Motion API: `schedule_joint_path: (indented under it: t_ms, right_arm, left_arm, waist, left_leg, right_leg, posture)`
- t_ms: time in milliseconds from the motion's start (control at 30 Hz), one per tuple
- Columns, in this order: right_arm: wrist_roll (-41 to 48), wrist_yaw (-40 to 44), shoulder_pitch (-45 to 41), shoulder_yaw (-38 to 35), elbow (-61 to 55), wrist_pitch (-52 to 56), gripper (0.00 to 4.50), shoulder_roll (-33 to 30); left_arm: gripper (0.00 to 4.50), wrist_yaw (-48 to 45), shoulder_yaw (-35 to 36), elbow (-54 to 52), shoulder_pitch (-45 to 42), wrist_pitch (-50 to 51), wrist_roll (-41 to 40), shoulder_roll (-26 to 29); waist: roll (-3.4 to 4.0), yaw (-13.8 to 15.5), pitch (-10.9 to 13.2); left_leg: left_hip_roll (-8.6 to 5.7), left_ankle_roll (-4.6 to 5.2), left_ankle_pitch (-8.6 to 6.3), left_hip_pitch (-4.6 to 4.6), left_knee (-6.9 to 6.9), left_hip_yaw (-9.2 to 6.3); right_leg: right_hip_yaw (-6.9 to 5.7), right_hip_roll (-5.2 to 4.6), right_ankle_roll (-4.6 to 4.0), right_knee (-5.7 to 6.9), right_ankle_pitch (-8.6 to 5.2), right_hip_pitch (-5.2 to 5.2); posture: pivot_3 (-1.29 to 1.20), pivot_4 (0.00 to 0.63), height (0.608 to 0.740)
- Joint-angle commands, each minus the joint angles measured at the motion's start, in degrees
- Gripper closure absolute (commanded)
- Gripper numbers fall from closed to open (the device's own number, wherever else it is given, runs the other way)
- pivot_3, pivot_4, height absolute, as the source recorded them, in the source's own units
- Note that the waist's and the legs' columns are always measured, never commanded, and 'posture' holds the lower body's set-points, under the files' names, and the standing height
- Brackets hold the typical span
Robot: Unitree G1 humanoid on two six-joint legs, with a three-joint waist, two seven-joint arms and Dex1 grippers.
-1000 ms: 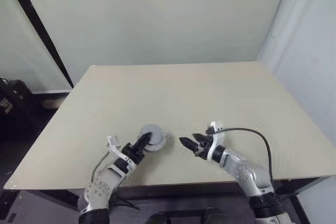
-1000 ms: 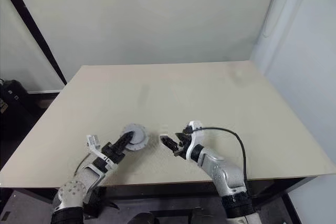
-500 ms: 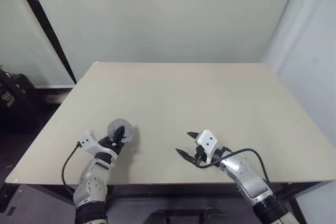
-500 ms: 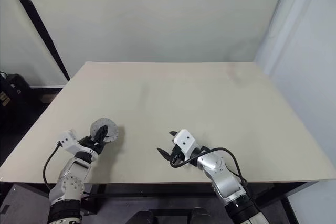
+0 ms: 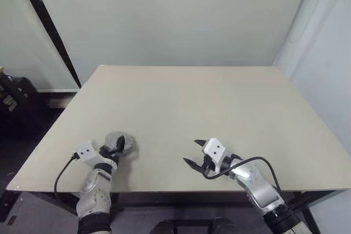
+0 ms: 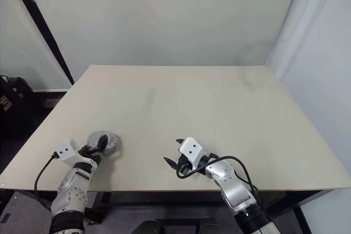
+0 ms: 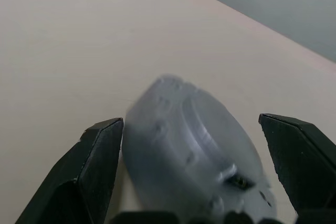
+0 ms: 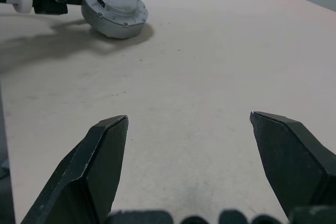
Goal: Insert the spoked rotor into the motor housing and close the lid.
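Motor housing (image 8: 114, 15) is closed: grey lid on top, sitting as one round grey unit on the desk (image 5: 219, 108), near the desk's front-left corner. Rotor and copper windings aren't visible from any angle.

Left tool (image 5: 120, 145) is at the housing, fingers (image 7: 92, 166) spread wide with the housing between them. In the left wrist view there's a clear gap only on the right side, so can't tell if it's clamped. In the right wrist view the housing looks slightly tipped, edge nearest the left tool raised; can't tell if a finger touches it.

Right tool (image 5: 196, 152) is to the right of the housing, well apart from it, low over bare desk near the front edge. Fingers (image 8: 100, 166) wide apart, nothing between them.
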Motion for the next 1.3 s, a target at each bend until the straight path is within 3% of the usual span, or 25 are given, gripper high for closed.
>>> schedule_joint_path:
  t_ms: [33, 300, 567, 667, 1300]
  right_arm:
    - [-0.29, 0.44, -0.57, -0.13, -0.50, -1.11, 0.45, 0.35]
    - [0.72, 0.50, -0.42, -1.39, 0.16, -0.32, 0.45, 1.07]
    - [6.20, -4.15, 0.76, -11.31, -1.31, 4.83, 0.45, 2.44]
    - [5.84, -5.77, 2.18, -12.68, -3.00, 5.61, 0.45, 2.40]
    - [3.52, -9.37, 6.47, -9.46, -6.77, 6.27, 0.45, 4.07]
  left_arm:
    - [0.03, 1.76, 0.42, -1.71, -0.06, -2.62, 1.70, 0.95]
    - [0.03, -0.01, -1.16, -6.74, 3.32, -2.92, 2.20, 2.41]
    - [0.03, -20.04, -19.18, -29.16, 12.27, 6.88, 0.54, 10.34]
    - [0.03, -23.88, -21.74, -31.36, 13.39, 8.44, 0.33, 12.43]
    - [0.03, -23.96, -19.35, -30.29, 15.71, 9.82, 1.20, 14.01]
  waist:
    - [0.00, -0.01, 0.00]
    - [0.00, -0.05, 0.00]
    - [0.15, -0.04, 0.02]
    - [0.21, -0.11, 0.01]
    - [0.52, -0.07, 0.01]
  left_leg:
    - [0.00, 0.00, 0.00, 0.01, 0.02, 0.00]
    - [0.02, 0.00, 0.00, 0.01, 0.17, 0.03]
    - [-0.01, -0.01, -0.01, -0.02, 0.25, 0.06]
    - [0.02, -0.01, -0.02, 0.00, 0.24, 0.14]
    - [0.13, -0.01, -0.02, 0.01, 0.33, 0.16]
  right_leg:
    - [0.00, 0.00, 0.00, 0.01, 0.00, 0.00]
    - [0.00, 0.01, 0.00, 0.07, 0.00, 0.03]
    - [0.05, -0.03, -0.02, 0.06, -0.01, 0.09]
    - [0.09, -0.02, -0.02, 0.08, -0.01, 0.05]
    - [0.07, 0.03, -0.05, 0.14, -0.02, -0.04]
  posture:
    - [0.00, 0.000, 0.740]
    - [0.00, 0.000, 0.740]
    - [0.00, 0.000, 0.740]
    - [0.00, 0.000, 0.740]
    - [0.00, 0.000, 0.740]
